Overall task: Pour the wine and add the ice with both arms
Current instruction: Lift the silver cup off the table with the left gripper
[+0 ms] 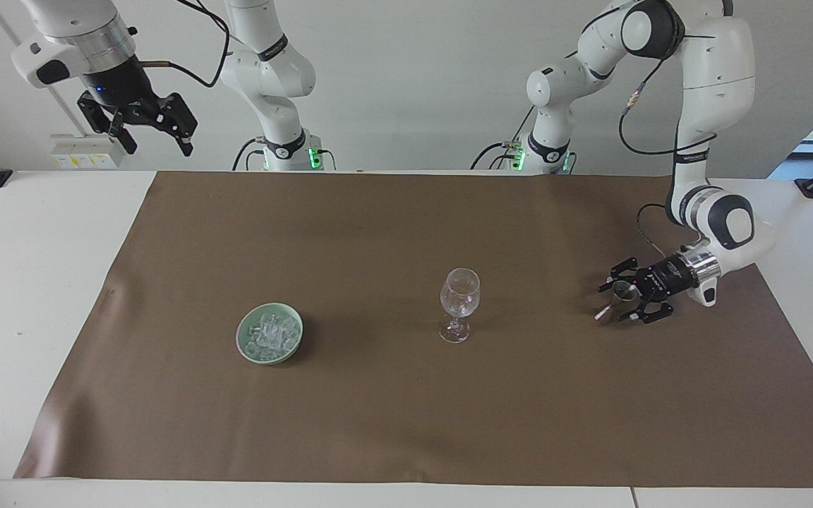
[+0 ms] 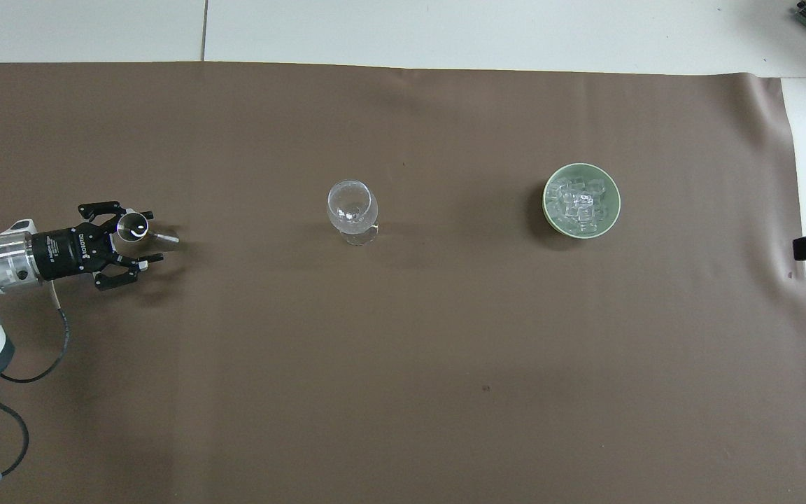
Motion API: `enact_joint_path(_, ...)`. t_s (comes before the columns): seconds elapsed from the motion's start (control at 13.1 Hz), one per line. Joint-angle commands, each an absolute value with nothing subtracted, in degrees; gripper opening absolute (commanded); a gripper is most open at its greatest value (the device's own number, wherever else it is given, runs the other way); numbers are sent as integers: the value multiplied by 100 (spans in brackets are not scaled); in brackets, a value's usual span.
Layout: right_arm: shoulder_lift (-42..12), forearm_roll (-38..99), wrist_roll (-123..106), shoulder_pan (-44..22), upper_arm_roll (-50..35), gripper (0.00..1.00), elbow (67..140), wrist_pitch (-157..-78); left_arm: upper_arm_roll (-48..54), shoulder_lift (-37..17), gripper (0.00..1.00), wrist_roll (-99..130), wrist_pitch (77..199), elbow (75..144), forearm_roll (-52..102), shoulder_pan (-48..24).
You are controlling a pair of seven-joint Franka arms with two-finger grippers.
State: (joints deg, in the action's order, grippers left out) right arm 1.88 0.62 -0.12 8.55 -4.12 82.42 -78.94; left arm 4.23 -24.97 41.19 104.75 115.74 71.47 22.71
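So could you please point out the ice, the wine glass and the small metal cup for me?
ice (image 2: 580, 203), overhead view, middle of the heap in the green bowl.
wine glass (image 1: 460, 291), facing view, on its clear bowl.
metal cup (image 2: 133, 227), overhead view, on its open mouth.

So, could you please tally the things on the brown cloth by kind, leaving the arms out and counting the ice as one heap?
Stemmed glass: 1
Green bowl: 1
Heap of ice: 1
Small metal cup: 1
Total: 4
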Motion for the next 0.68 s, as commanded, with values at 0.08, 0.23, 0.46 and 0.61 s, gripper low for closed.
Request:
enact_joint_path(0.08, 281, 141, -88, 879, -422, 100, 8358, -7928, 387, -2417, 65, 4025, 10512, 11698, 7295, 2267)
enact_joint_path(0.23, 281, 141, -88, 879, -422, 100, 8358, -7928, 387, -2408, 59, 4034, 10486, 11698, 7295, 2285)
enact_joint_path(0.46, 281, 141, -88, 879, -422, 100, 8358, -7928, 387, -2408, 52, 4034, 10441, 11698, 7295, 2285)
enact_joint_path(0.61, 281, 141, -88, 888, -422, 100, 8350, -7928, 387, -2408, 46, 4043, 10424, 11698, 7295, 2285)
